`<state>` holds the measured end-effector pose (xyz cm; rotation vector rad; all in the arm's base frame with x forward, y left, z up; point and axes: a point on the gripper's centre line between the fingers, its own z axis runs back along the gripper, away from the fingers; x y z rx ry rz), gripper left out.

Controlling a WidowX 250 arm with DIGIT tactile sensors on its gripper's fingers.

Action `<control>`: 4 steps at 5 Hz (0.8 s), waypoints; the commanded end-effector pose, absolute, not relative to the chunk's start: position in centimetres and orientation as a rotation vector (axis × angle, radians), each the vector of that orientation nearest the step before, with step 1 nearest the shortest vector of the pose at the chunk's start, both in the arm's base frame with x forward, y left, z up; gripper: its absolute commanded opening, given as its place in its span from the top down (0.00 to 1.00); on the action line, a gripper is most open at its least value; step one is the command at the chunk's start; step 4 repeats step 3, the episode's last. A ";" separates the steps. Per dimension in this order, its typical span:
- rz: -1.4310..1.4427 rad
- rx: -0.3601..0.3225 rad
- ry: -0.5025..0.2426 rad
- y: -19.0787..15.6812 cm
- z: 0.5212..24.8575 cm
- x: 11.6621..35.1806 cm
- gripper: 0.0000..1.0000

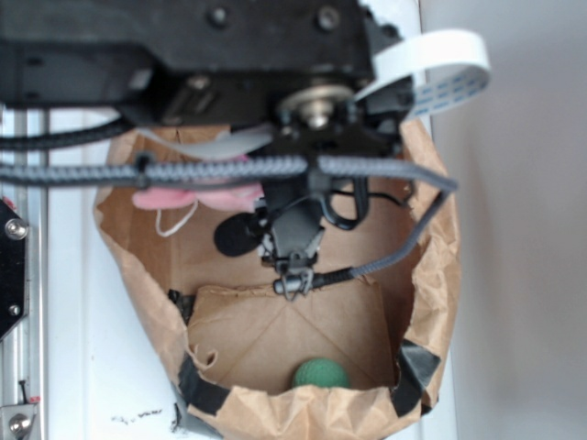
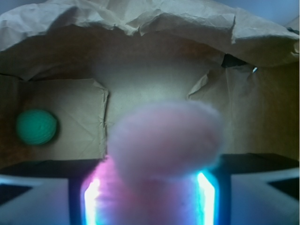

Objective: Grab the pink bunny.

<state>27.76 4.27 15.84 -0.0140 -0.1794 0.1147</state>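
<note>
The pink bunny (image 2: pixel 166 140) is a blurred light-pink plush that fills the gap between my jaws in the wrist view. My gripper (image 2: pixel 149 197) is shut on it, with the lit pads (image 2: pixel 91 199) pressed to its sides. In the exterior view the pink bunny (image 1: pixel 197 195) and its white string loop (image 1: pixel 174 220) show just under the arm, inside the paper bag. The arm hides my fingers there.
The brown paper bag (image 1: pixel 431 275) surrounds the gripper, with crumpled walls (image 2: pixel 140 18) close on all sides. A green ball (image 1: pixel 320 374) lies on the bag's floor, to the left in the wrist view (image 2: pixel 36 127). Cables (image 1: pixel 229 170) cross over the bag.
</note>
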 end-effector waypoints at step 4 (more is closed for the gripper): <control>0.090 -0.050 -0.353 5.1 19.2 28.6 1.00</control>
